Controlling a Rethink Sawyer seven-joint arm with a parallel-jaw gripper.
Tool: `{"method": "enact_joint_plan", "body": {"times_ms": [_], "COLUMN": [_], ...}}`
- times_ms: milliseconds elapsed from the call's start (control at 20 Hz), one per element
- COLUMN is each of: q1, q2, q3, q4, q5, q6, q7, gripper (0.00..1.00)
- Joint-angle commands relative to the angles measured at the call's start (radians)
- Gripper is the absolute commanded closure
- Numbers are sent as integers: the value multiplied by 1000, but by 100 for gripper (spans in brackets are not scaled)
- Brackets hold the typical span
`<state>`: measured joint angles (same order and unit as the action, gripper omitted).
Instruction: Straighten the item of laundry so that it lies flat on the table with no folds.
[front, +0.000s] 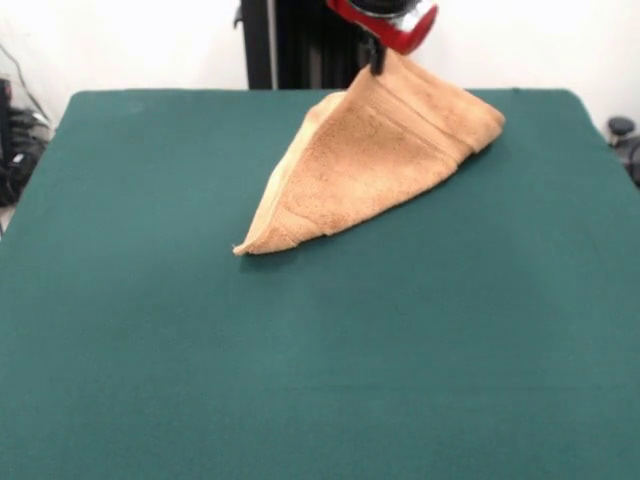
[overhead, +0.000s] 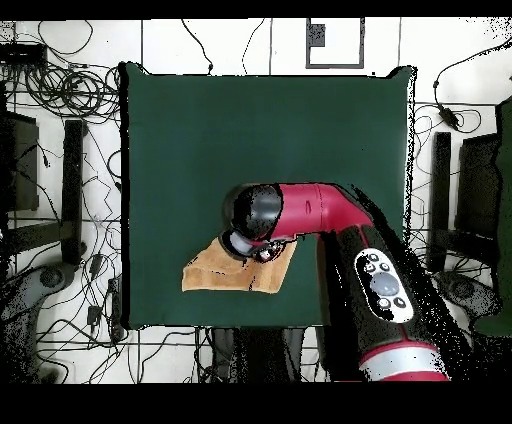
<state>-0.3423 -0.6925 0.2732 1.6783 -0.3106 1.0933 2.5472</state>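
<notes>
Green felt surface (front: 200, 350) fills the front view, pale wall and a dark post behind it, and right at the top edge, around 12 o'clock, the tool (front: 377, 62) drops in under its red wrist, dark tip buried in the peak of the towel (front: 370, 165). It looks pinched shut on that cloth, since the fabric rises tent-like to meet it. From the tool outward: the tan-orange terry hangs down in a slanted cone, one fold running toward 3 o'clock where a rounded bundle rests on the felt, and a long flap sweeping down toward 8 o'clock where a corner touches the surface. A woven band shows as a faint ridge along the upper slope. No tag visible from here. Overhead, the arm's red and black bulk covers the tool, and the towel (overhead: 215, 275) pokes out beneath it as a tan patch near the robot's edge of the surface (overhead: 200, 120), toward 7 o'clock of the green, with cables and stands ringing the floor. Progress, by my read: early going. Layers are doubled, the middle is lifted, nothing lies flat yet. Spreading, lowering and smoothing every fold all remain.
</notes>
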Motion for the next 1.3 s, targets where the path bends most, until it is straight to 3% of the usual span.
{"method": "enact_joint_plan", "body": {"times_ms": [50,550,1300], "q1": [16,52,216], "q2": [106,138,231], "q3": [125,118,27], "q4": [-138,-189,-347], "q5": [59,102,182], "q6": [144,161,127], "q7": [-157,-70,177], "gripper": [100,100,100]}}
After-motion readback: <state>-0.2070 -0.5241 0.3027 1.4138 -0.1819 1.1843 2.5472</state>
